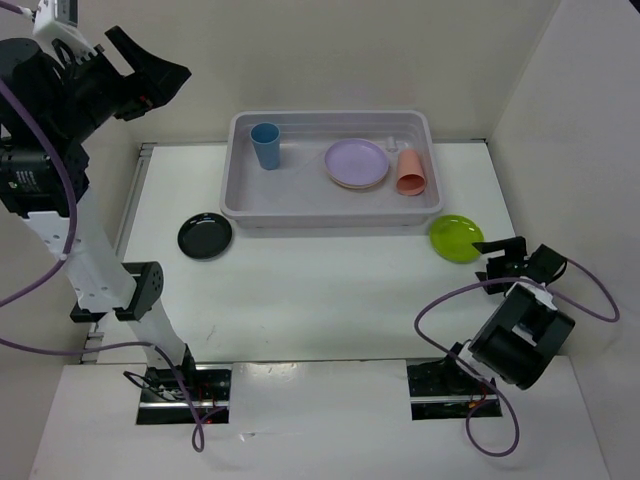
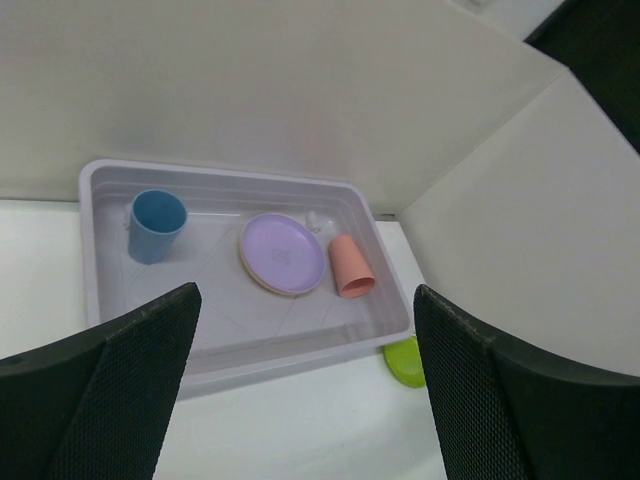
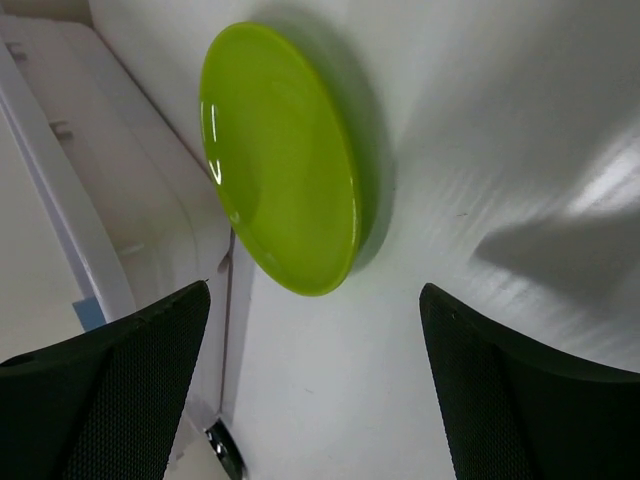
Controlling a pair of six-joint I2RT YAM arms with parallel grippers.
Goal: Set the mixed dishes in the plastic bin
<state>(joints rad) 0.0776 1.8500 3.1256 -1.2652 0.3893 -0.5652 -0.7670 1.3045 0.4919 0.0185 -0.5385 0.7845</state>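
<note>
The plastic bin [image 1: 330, 117] stands at the table's back. In it are an upright blue cup [image 1: 265, 146], a lilac plate [image 1: 357, 162] with a yellow-orange rim showing under it, and a salmon-pink cup [image 1: 410, 172] on its side. A lime green plate [image 1: 456, 238] lies on the table by the bin's front right corner. A black plate [image 1: 205, 236] lies left of the bin. My left gripper [image 1: 150, 65] is open and empty, high at the far left. My right gripper [image 1: 496, 265] is open and empty, just short of the green plate [image 3: 280, 170].
Pale walls close in the table at the back and right. The left wrist view looks down on the bin [image 2: 230, 176], blue cup [image 2: 155, 225], lilac plate [image 2: 285, 250], pink cup [image 2: 350, 268] and green plate [image 2: 405, 362]. The bin's wall [image 3: 60, 180] is close beside the green plate.
</note>
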